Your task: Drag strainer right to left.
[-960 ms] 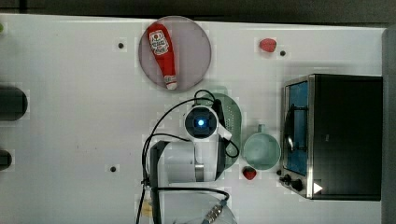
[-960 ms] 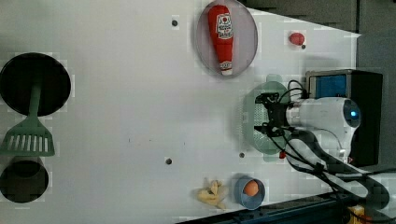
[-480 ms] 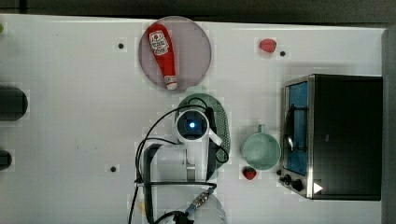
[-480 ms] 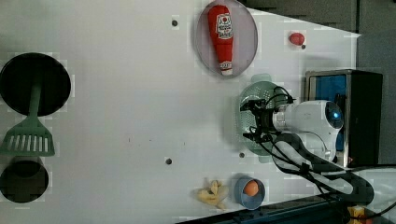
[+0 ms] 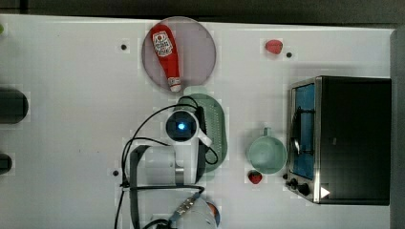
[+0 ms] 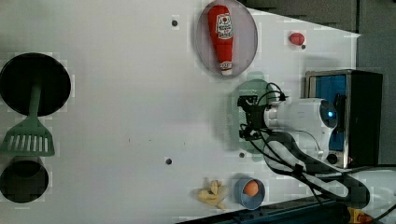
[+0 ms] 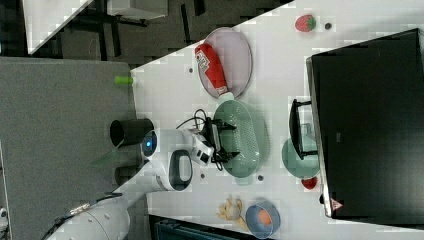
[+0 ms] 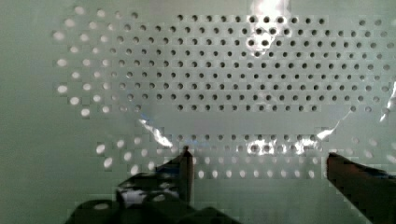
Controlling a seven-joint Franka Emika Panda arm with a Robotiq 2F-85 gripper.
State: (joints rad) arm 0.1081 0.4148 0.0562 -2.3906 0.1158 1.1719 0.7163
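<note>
The strainer [image 5: 216,128] is a pale mint-green oval basket lying just below the grey plate in the top view. It stands apart from the mug [image 5: 266,153], which is on the top view's right. Its perforated floor [image 8: 224,70] spreads across the wrist view. My gripper [image 7: 220,142] is open, reaching down into the strainer [image 7: 246,137] near its long rim, fingers spread wide. Both fingertips [image 8: 185,161] show against the dotted floor with nothing between them. In the top view my wrist covers the strainer's left half. The left view shows the gripper [image 6: 247,119] over the strainer [image 6: 232,122].
A grey plate [image 5: 200,57] with a ketchup bottle [image 5: 165,50] lies right above the strainer. A toaster oven [image 5: 348,138] stands at the top view's right, strawberries [image 5: 255,177] near it. A blue bowl [image 6: 250,191], black pans [image 6: 35,81] and a green spatula [image 6: 28,140] sit farther off.
The arm and the strainer have slid together toward the top view's left, opening a gap between the strainer and the mug. The mug has stayed put.
</note>
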